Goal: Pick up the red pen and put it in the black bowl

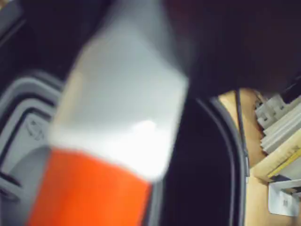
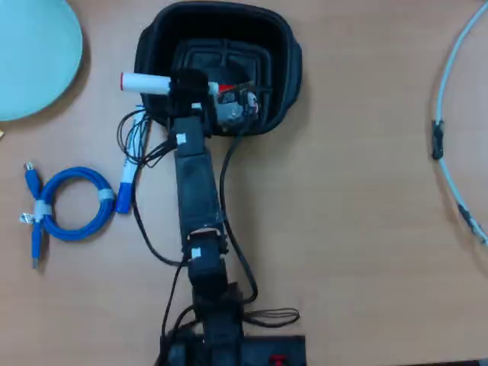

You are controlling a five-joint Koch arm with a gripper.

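In the overhead view the red pen point(image 2: 146, 83) lies level and crosswise over the black bowl point(image 2: 278, 46). Its white barrel sticks out past the bowl's left rim, and its red cap points right over the ribbed floor. My gripper point(image 2: 187, 85) is shut on the pen's middle, above the bowl's near-left part. The wrist view shows the pen point(image 1: 122, 108) very close and blurred, white above and orange-red below. Behind it are the bowl's dark inside and its rim point(image 1: 236, 155). My fingers do not show clearly there.
In the overhead view a pale blue plate point(image 2: 34, 53) sits top left. A coiled blue cable point(image 2: 70, 206) and a white marker with a blue cap point(image 2: 127, 180) lie left of the arm. A light blue cable point(image 2: 450, 137) runs along the right edge.
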